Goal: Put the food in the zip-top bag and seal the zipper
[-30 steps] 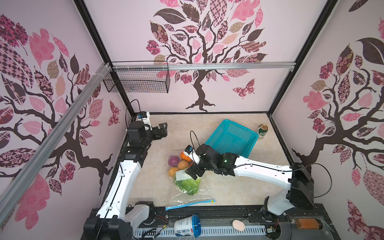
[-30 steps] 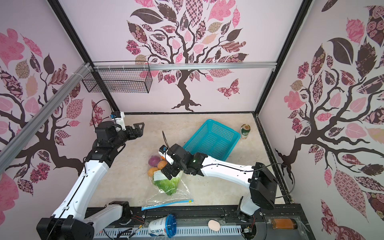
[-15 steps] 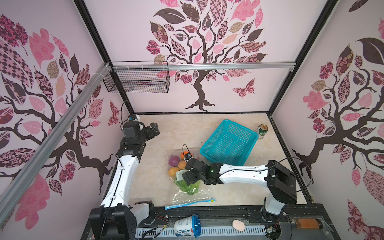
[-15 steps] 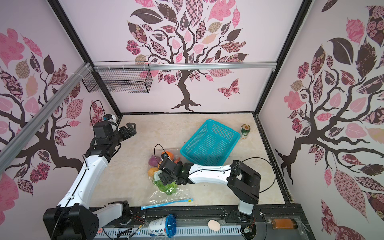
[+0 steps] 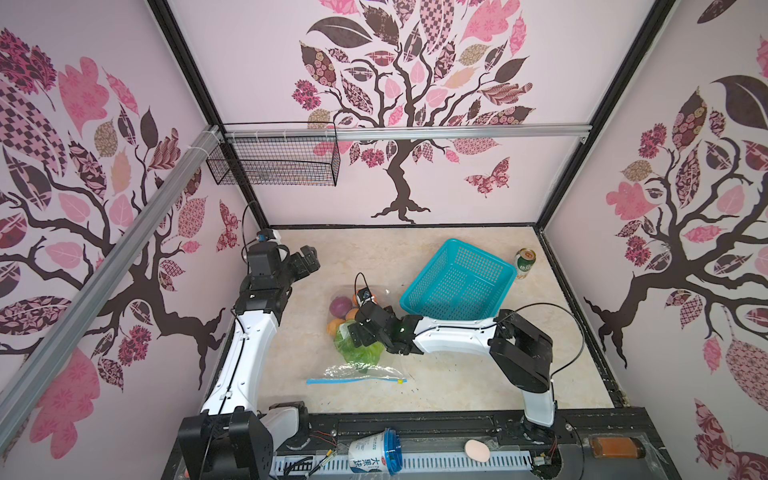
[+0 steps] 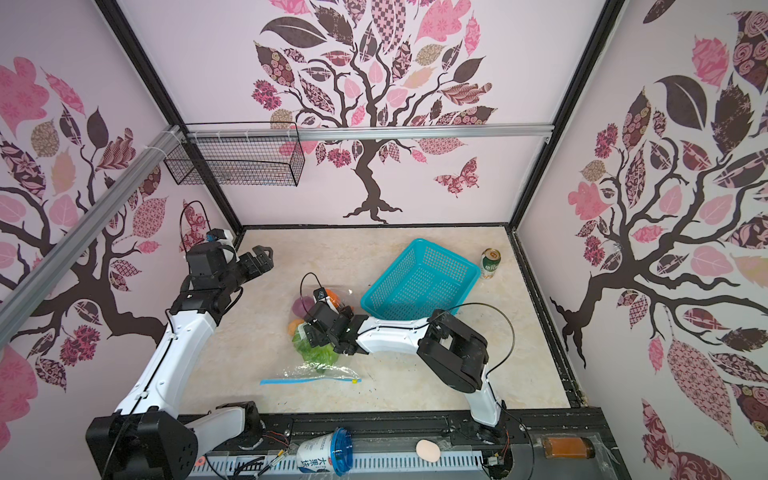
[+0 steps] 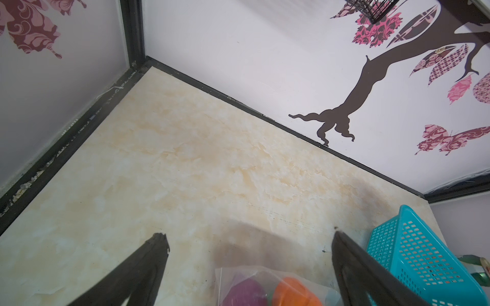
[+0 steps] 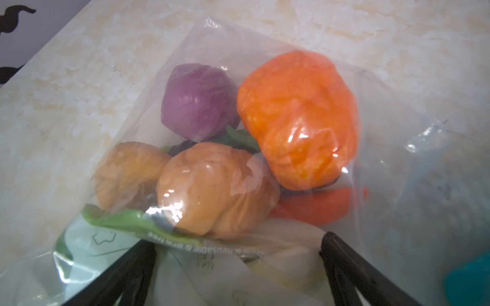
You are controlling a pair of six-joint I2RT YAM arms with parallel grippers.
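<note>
R gripper (image 8: pixel 238 239) wide open, empty, low over zip-top bag (image 5: pixel 376 368) (food (image 8: pixel 297 119) inside). Closing here could pinch film and drag the bag. L gripper (image 7: pixel 246 235) open, empty; zipper (image 5: pixel 353 380) seal unclear.

in both top views, partly hidden under the right gripper (image 5: pixel 356 336): cabbage (image 5: pixel 363 354) inside the zip-top bag (image 5: pixel 357 370). zipper (image 5: pixel 353 380) too thin there to tell whether sealed. in the left wrist view, cut by the edge: zip-top bag, purple onion (image 7: pixel 245 292), pumpkin (image 7: pixel 294 292); green can (image 7: pixel 472 261) mostly behind the teal basket (image 7: pixel 413 259). in the right wrist view, carrot (image 8: pixel 318 206) half under the pumpkin, cabbage blurred.
</note>
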